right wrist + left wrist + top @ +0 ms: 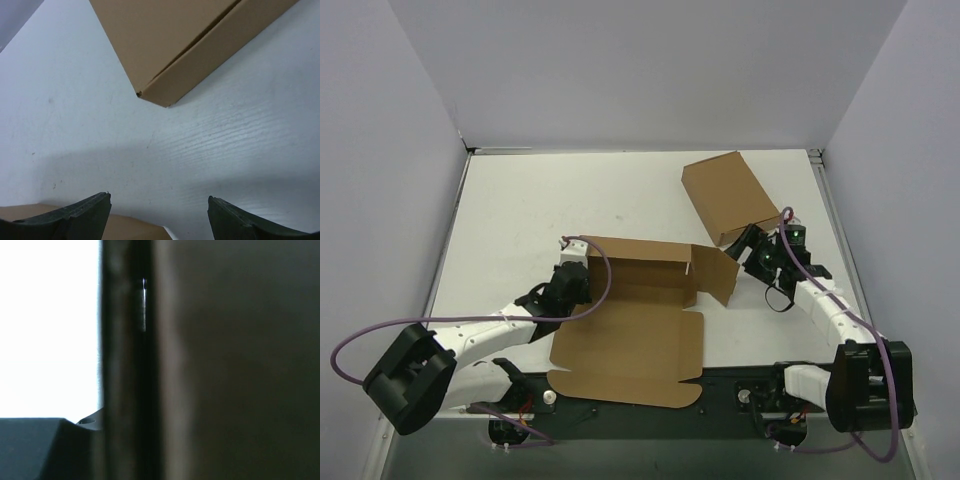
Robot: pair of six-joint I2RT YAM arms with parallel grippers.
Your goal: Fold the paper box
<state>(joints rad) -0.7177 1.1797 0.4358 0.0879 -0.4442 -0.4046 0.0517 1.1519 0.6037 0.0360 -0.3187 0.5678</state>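
- A dark surface (225,365), blurred and very near the lens, covers about the right two thirds of the left wrist view. Part of a finger of that hand shows there, at the lower left.
- From above, the left hand (578,283) is at the left end of the paper box (625,340), against its raised back wall. Its fingertips are hidden, so I cannot tell if it is clenched on the cardboard or only rests against it.
- The paper box lies in the middle of the table (520,220), close to the arm bases. Its wide front panel lies flat, and a side flap stands out on the right.
- The right hand (757,256) is released and empty, with its fingers (85,217) spread wide. It is just beside that right flap, between it and a closed brown carton (728,195).
- The right wrist view shows one corner of the carton, with bare table before it and the paper box's flap at the bottom.
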